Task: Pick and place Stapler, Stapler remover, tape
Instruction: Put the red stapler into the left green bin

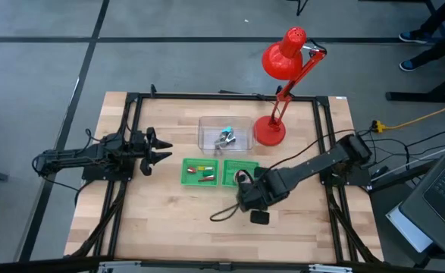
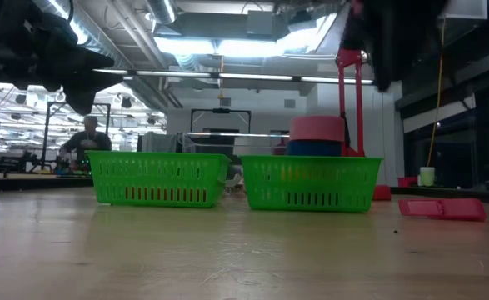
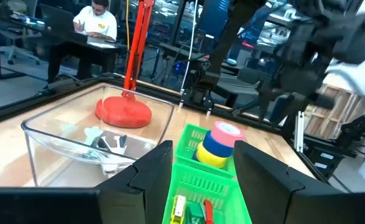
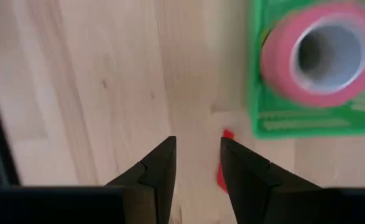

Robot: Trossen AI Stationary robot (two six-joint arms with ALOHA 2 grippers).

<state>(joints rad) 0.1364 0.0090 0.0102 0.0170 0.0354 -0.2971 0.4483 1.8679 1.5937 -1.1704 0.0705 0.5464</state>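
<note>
A stack of tape rolls (image 3: 219, 143), pink on blue on yellow, stands in the right green basket (image 1: 241, 171). The left green basket (image 1: 199, 172) holds small red, yellow and green pieces. Grey stapler removers (image 1: 224, 138) lie in a clear tub (image 1: 224, 131). A flat red thing (image 2: 441, 208), maybe the stapler, lies on the wood right of the baskets. My right gripper (image 4: 198, 155) hangs open, pointing down, beside the pink roll (image 4: 328, 56), and a bit of red (image 4: 222, 168) shows below its fingers. My left gripper (image 1: 164, 150) waits open at the table's left.
A red desk lamp (image 1: 283, 68) stands on its round base (image 1: 269, 130) at the far side, right of the tub. A dark cable (image 1: 222, 212) loops on the wood near my right arm. Black frame rails run along the table's left and right edges. A person sits in the room beyond.
</note>
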